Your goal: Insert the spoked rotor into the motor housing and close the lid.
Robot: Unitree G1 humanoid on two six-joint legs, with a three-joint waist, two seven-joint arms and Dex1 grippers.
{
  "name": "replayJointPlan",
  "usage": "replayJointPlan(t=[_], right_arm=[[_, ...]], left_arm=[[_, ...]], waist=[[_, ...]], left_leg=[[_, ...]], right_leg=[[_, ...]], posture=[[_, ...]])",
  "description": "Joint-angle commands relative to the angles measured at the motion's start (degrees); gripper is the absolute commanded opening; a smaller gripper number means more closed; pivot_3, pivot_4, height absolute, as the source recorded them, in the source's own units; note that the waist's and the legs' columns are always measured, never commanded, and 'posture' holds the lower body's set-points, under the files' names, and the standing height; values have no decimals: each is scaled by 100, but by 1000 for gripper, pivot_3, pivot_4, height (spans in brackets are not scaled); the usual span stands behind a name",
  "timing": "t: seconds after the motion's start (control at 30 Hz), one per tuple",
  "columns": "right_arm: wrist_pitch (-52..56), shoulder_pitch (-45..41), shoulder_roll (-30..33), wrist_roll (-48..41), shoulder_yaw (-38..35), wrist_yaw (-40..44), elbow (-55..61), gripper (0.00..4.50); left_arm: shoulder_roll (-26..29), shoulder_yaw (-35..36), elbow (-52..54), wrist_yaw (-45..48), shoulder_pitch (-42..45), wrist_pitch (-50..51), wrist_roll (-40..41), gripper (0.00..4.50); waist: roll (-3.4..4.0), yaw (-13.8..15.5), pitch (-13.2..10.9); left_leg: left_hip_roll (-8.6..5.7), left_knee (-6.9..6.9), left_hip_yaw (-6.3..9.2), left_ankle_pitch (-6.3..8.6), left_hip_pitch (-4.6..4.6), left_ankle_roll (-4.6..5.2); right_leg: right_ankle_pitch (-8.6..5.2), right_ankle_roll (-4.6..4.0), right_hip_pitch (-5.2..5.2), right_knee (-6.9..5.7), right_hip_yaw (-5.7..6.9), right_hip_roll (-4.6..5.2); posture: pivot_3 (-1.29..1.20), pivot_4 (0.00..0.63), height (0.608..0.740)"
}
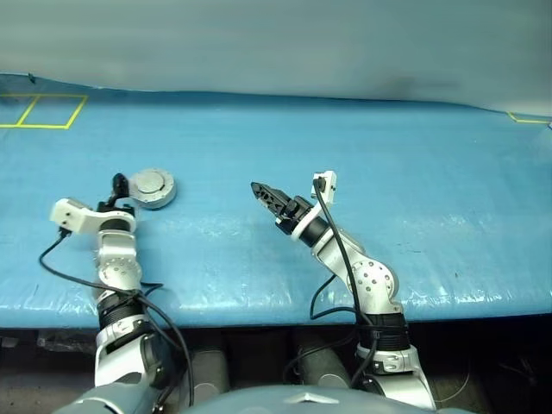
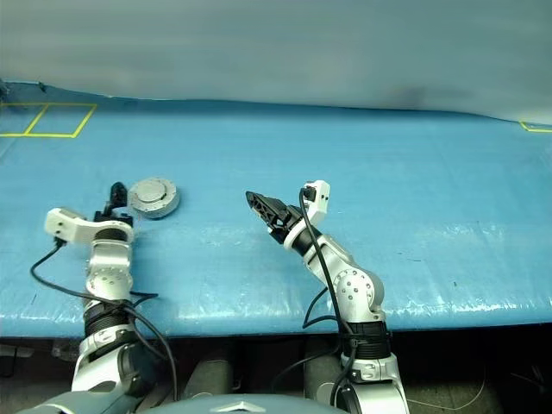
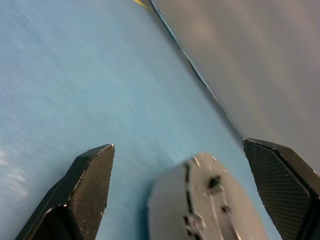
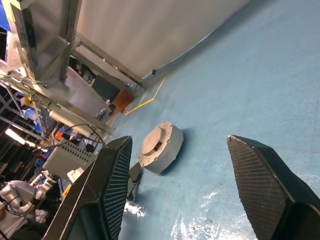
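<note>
Nearest the head camera, at the near edge of the blue-covered desk [image 1: 259, 276], the two arms are seen rising over it. The left tool [image 1: 121, 186] is held toward the near left part of the desk, and its two black fingers [image 3: 92, 180] are spread wide apart with nothing clamped between them. In the left wrist view the motor housing [image 3: 205, 205] is seen lying between and just beyond those spread fingers, apart from both pads.

The motor housing [image 1: 152, 187] sits on the desk just beside the left tool, toward the left side and roughly midway between the near and far edges. It is seen as a squat round silver casing with the lid [image 1: 149, 181] lying closed on top, plain silver side up. Whether the spoked rotor is inside cannot be told, as the interior is covered.

The right tool [image 1: 264, 195] is held above the middle of the desk, pointing toward the left side where the housing lies, well apart from it. Its fingers [image 4: 112, 185] are seen parted, with nothing held between them; the housing [image 4: 160, 147] appears in the distance through the gap.

Yellow tape lines [image 1: 43, 112] are marked at the far left corner of the desk, and a further yellow mark [image 1: 528, 119] is seen at the far right corner.
</note>
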State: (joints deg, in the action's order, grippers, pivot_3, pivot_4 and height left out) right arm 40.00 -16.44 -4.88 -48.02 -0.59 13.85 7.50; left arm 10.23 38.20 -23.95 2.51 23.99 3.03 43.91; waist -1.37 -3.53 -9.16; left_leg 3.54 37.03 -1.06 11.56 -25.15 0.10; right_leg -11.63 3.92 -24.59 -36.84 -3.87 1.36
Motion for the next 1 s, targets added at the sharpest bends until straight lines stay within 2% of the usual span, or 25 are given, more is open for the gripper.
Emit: replayJointPlan(t=[0.03,0.2,0.37,0.5,0.6,0.7,0.8,1.0], right_arm=[[-186,-49,25,183,93,144,178,3199],[-975,20,373,915,158,427,326,3199],[-1571,272,986,1396,35,792,625,3199],[-1691,529,1654,1603,26,1233,834,3199],[-2058,677,2257,2110,176,1655,786,3199],[-2234,764,2658,2302,226,2065,670,3199],[-2235,793,3040,2404,349,2577,543,3199],[-2387,681,3280,2757,461,2834,272,3199]], left_arm=[[157,34,554,88,60,-537,-204,4472],[160,-561,1221,1188,88,-934,-359,4472],[375,-1858,2146,2819,-173,-370,-399,4472],[1102,-3203,2603,4041,-582,456,-894,4472],[1539,-3875,2790,4681,-789,720,-1210,4472],[2069,-4524,2681,4930,-878,439,-2260,4472],[2321,-4751,2664,5358,-973,412,-2420,4472],[2262,-4603,2675,5560,-956,351,-2317,4472]], waist=[[-3,53,2],[-14,198,9],[-17,231,11],[-11,131,10],[-7,73,7],[-6,35,6],[-4,24,6],[-4,100,5]], left_leg=[[0,2,0,0,-2,0],[-10,10,-8,-2,-10,-5],[-11,10,-10,-3,-12,-12],[-10,-2,-16,-2,1,-12],[-3,-13,-21,-2,17,-12],[3,-14,-21,-2,26,-11],[4,-14,-24,-2,37,-11],[0,-5,-34,-1,29,-11]], right_leg=[[-5,-10,0,1,0,0],[-6,-14,3,12,-1,12],[-4,-14,3,16,-6,12],[-10,-22,2,9,-11,10],[-30,-13,2,0,-13,5],[-36,-13,2,-6,-13,0],[-37,-15,8,-9,-16,2],[-37,-14,6,-3,-18,14]], posture=[[0,150,740],[0,150,740],[0,150,740],[0,150,740],[0,150,740],[0,150,740],[0,150,740],[0,150,740]])
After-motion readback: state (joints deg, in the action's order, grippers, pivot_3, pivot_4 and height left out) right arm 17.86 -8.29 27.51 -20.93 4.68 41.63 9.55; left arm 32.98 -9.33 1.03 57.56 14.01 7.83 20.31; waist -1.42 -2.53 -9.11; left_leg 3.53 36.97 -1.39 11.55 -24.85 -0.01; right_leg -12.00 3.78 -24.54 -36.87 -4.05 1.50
